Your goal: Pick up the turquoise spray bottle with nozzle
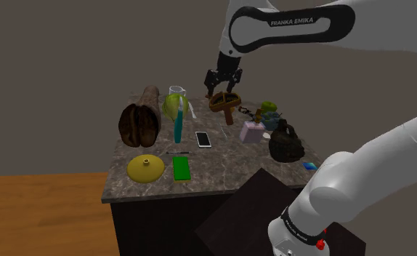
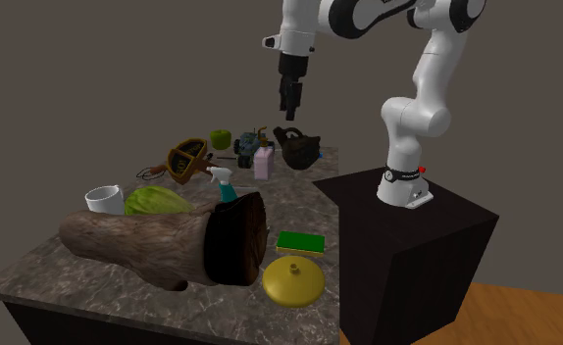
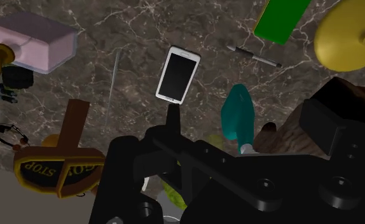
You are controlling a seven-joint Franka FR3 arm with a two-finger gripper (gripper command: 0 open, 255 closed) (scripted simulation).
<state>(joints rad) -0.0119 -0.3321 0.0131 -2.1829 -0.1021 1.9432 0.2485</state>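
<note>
Currently the fingers (image 2: 290, 101) stand apart and empty, high above the worktop (image 1: 221, 156) and beyond the white phone (image 1: 203, 139). This height probably keeps them clear of the clutter. The turquoise spray bottle (image 1: 177, 120) stands upright just beside the phone, nozzle uppermost, with a green cabbage (image 1: 171, 108) close behind it. The descent will likely need to avoid the cabbage.

- A plain grey-brown wall (image 1: 69, 58) fills the upper half of the shoulder view, bare and dimly lit.
- The table (image 1: 225, 164) has a dark marbled stone top with pale veins, set on a dark base.
- An orange-brown wooden plank floor (image 1: 33, 211) shows at the lower left.
- The light is low and even.
</note>
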